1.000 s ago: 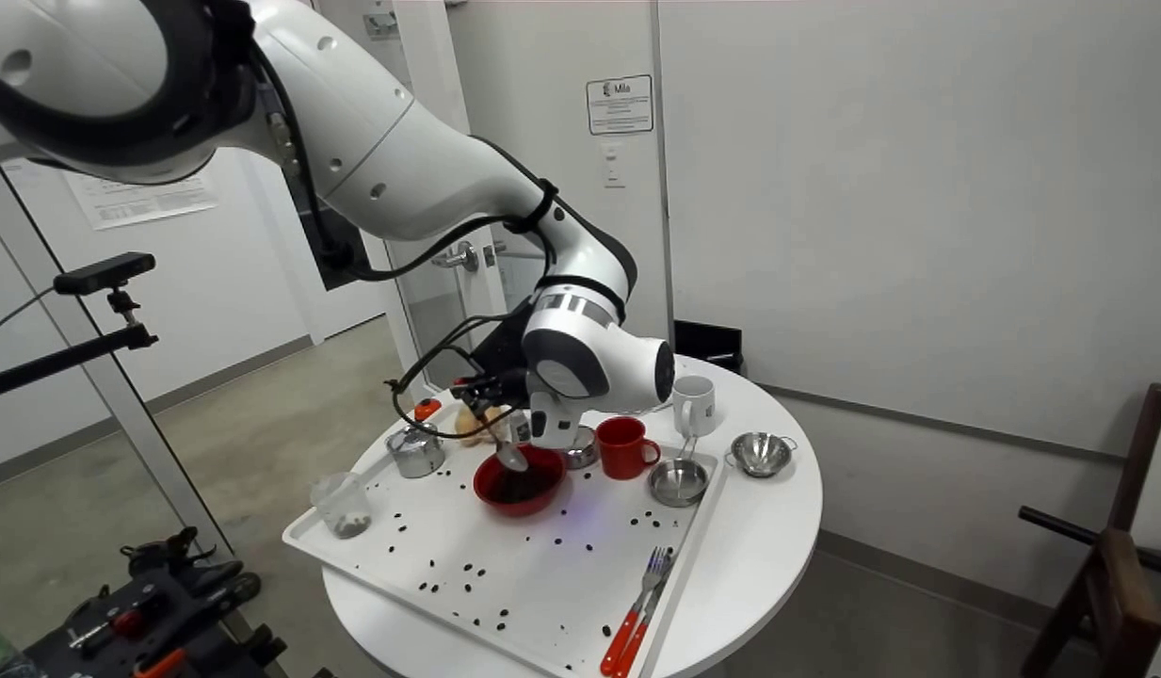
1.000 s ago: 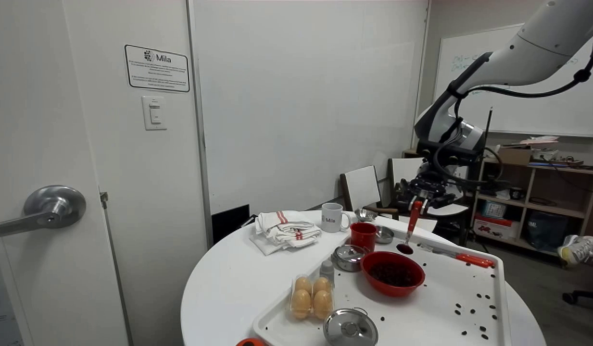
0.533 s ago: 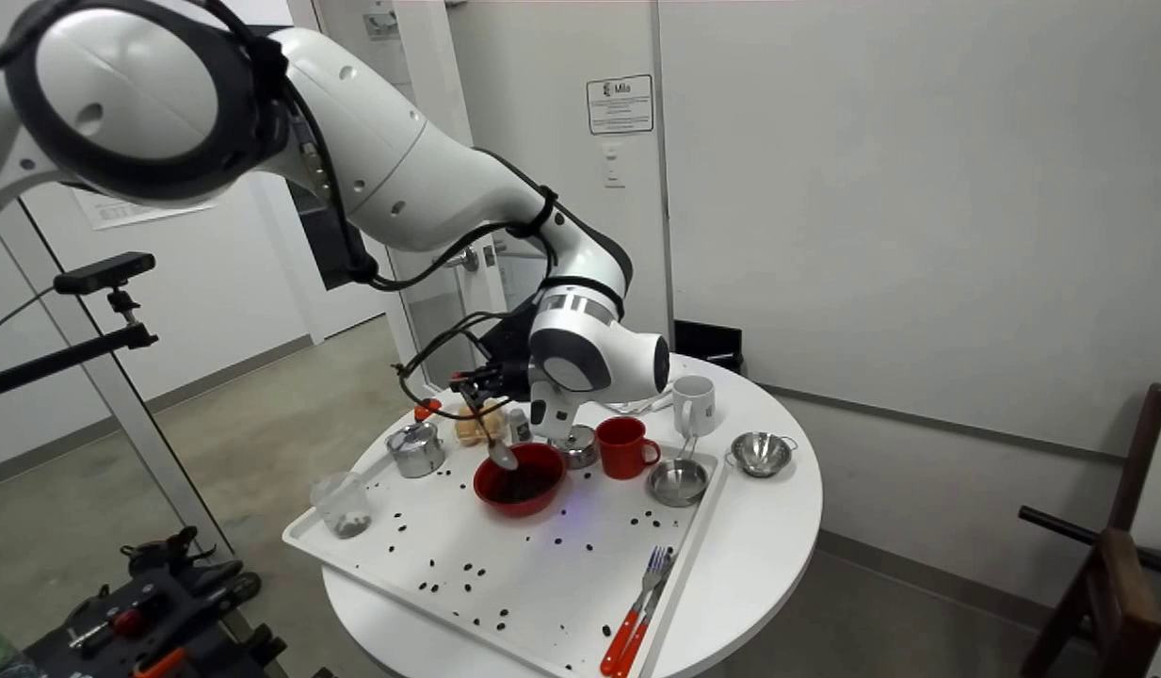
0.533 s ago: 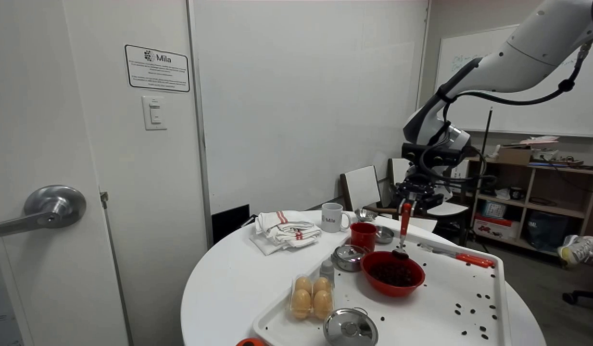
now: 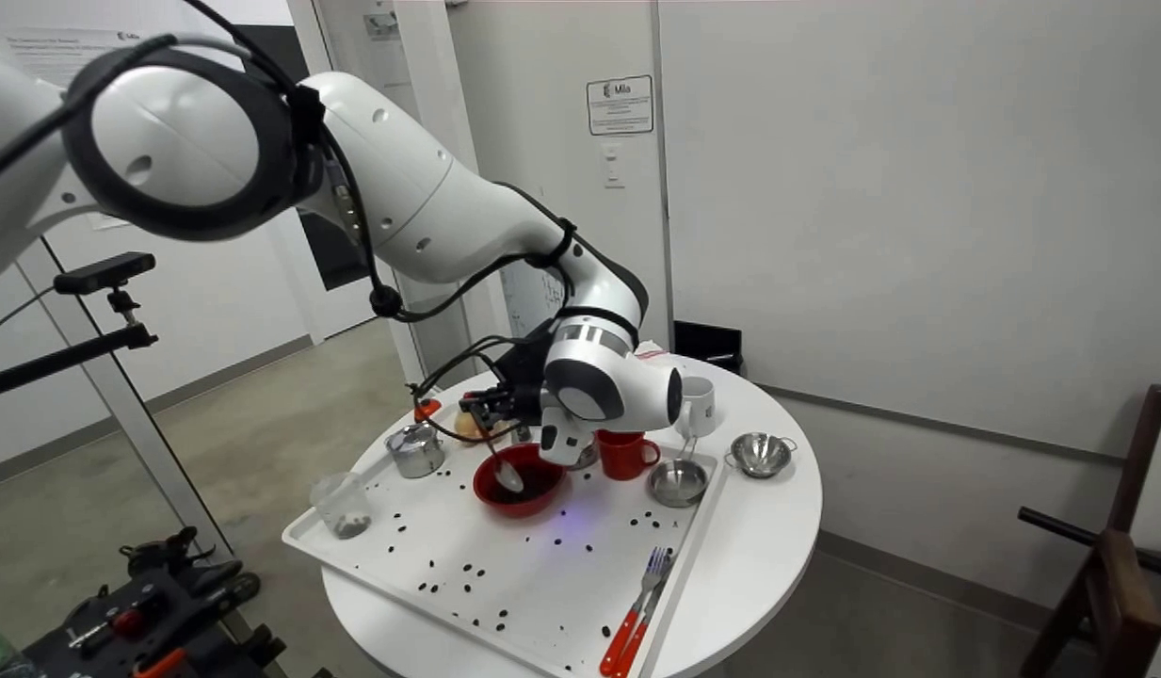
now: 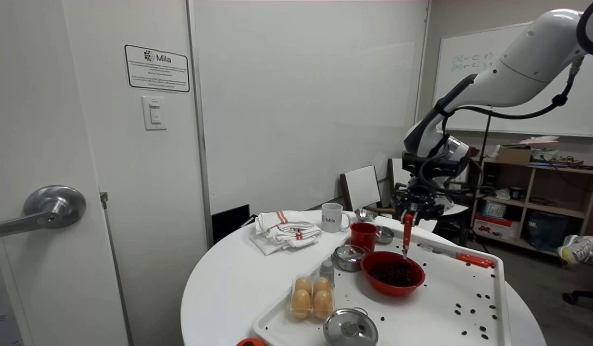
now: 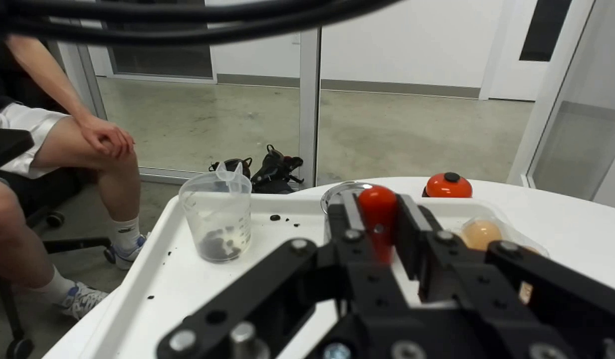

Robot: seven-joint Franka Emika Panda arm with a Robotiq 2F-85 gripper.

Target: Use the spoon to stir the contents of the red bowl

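Nothing needs fetching: the black jointed pincer [image 7: 379, 214] is clamped narrow on a slim, oval-headed silver metal spoon [image 5: 509, 478]. The coming move turns on how that spoon lies to its goal. In an exterior view, the shallow, round, dark-red bowl [image 5: 519, 508] sits at five o'clock from the pincer, and the spoon's long axis runs the same way, eleven to five, its head within the bowl's mouth, slightly toward nine from centre. In an exterior view, the spoon's red-orange handle [image 6: 407, 231] stands nearly twelve to six, pointing down at the bowl's one o'clock rim. Whether the head touches the dark bean-like bits [image 6: 391, 275] inside, I cannot tell. Stirring, I judge, calls for lowering it and carrying it off that rim toward seven, then around; hugging the wall might drag the bowl along.
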